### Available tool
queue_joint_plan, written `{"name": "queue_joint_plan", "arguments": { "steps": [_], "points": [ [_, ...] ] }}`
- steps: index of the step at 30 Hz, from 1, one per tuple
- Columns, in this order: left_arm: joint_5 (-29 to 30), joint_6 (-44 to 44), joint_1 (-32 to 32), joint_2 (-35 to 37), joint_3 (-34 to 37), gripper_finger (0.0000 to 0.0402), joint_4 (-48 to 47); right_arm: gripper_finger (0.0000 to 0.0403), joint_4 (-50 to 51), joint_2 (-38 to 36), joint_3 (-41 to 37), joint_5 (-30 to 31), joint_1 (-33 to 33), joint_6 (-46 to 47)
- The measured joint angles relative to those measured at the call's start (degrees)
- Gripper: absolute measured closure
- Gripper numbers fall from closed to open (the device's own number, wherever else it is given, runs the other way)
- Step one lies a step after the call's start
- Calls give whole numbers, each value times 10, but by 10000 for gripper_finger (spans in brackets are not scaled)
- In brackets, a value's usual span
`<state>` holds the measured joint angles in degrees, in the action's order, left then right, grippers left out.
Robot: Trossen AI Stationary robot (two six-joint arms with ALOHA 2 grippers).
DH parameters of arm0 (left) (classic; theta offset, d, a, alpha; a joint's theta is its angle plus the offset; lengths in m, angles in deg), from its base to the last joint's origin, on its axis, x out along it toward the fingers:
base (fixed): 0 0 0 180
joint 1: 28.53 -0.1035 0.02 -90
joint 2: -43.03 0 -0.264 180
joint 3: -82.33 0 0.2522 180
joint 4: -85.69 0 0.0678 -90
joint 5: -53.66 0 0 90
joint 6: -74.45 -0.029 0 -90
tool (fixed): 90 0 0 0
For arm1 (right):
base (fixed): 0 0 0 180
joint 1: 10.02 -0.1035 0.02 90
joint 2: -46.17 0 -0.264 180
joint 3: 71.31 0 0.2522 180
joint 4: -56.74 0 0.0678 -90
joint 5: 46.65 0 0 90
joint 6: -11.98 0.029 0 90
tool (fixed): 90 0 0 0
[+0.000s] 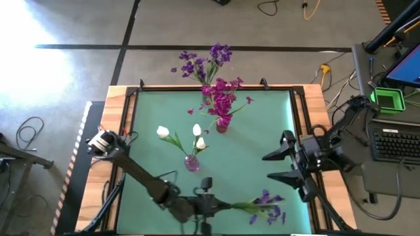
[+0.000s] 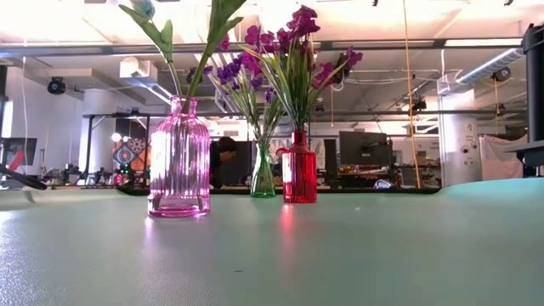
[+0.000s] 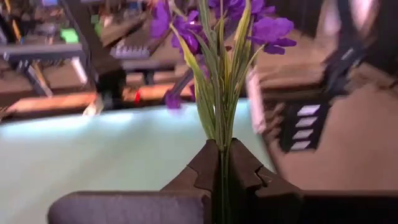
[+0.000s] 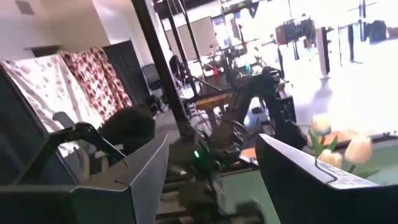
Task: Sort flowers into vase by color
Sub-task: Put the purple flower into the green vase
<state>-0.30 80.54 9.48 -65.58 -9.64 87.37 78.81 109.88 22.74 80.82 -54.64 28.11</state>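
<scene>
Near the table's front edge, high view: left gripper (image 1: 216, 206) is clamped on the thin green stem of a violet-purple artificial flower sprig (image 1: 266, 204). Stem's long axis runs roughly level across the table, blooms pointing toward the right arm's side. Small green glass vase (image 1: 211, 84) with the other purple blooms stands at the far edge, well apart from the sprig and diagonally away from the gripper. My read: the next move hinges on swinging that stem upright and carrying it across the table. Red glass vase (image 1: 222, 124) with magenta clusters and pink ribbed glass vase (image 1: 191, 162) with white tulip buds sit between. Right gripper (image 1: 281, 165) waits at the right side, fingers spread, holding nothing.

Low view: shows all three vases upright, green one (image 2: 263, 174) rearmost; neither gripper nor held sprig visible.

Left wrist view: confirms the grip, fingers (image 3: 205, 168) pinched on the stem bundle low down, blooms (image 3: 245, 25) beyond.

Right wrist view: fingers (image 4: 146, 177) apart; white buds (image 4: 357, 149) in view.
</scene>
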Motion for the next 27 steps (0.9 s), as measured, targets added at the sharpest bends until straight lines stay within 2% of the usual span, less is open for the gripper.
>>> {"name": "queue_joint_plan", "arguments": {
  "steps": [9, 13, 18, 24, 27],
  "points": [
    [12, 39, 58, 109, 73, 401, 12, 170, 6, -23, 0, 1, 0, -40],
    [27, 13, 83, 161, 100, 401, 36, 170, 33, -20, 0, 1, 0, -63],
    [83, -22, 97, 227, 131, 401, 48, 170, 83, -7, -9, -4, 0, -123],
    [81, -47, 105, 290, 187, 401, 95, 170, 84, 12, -27, -4, 0, -120],
    [86, -64, 107, 318, 227, 401, 155, 170, 83, 16, -47, -4, 0, -107]
  ]
}}
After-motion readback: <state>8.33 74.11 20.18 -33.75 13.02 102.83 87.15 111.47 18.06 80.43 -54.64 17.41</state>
